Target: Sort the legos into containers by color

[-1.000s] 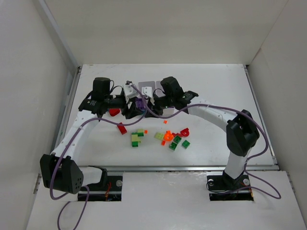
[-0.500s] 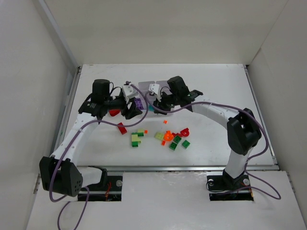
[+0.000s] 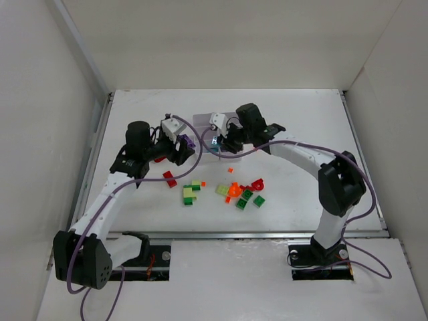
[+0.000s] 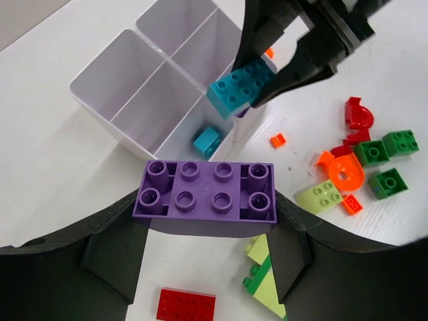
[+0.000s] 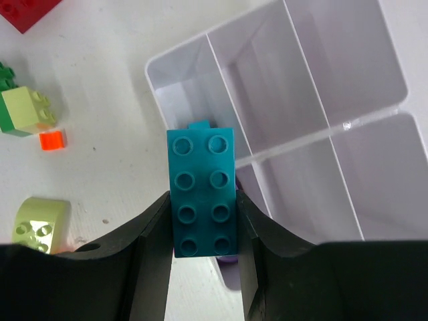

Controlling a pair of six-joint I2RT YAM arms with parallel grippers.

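Note:
My left gripper is shut on a purple two-by-four brick and holds it above the table, just left of the white six-compartment box; it also shows in the top view. My right gripper is shut on a teal two-by-four brick over the box's near-left corner; it also shows in the top view. A small teal brick lies in the compartment under it. Loose red, orange, green and yellow-green legos lie on the table in front of the box.
A flat red brick lies left of the pile, under my left wrist, and shows in that view. Green and yellow-green bricks sit beside it. A tiny orange piece lies near the box. White walls enclose the table.
My left gripper has drawn back to the left, away from the box, with the purple brick. My right gripper has shifted slightly over the box's near-left corner with the teal brick.

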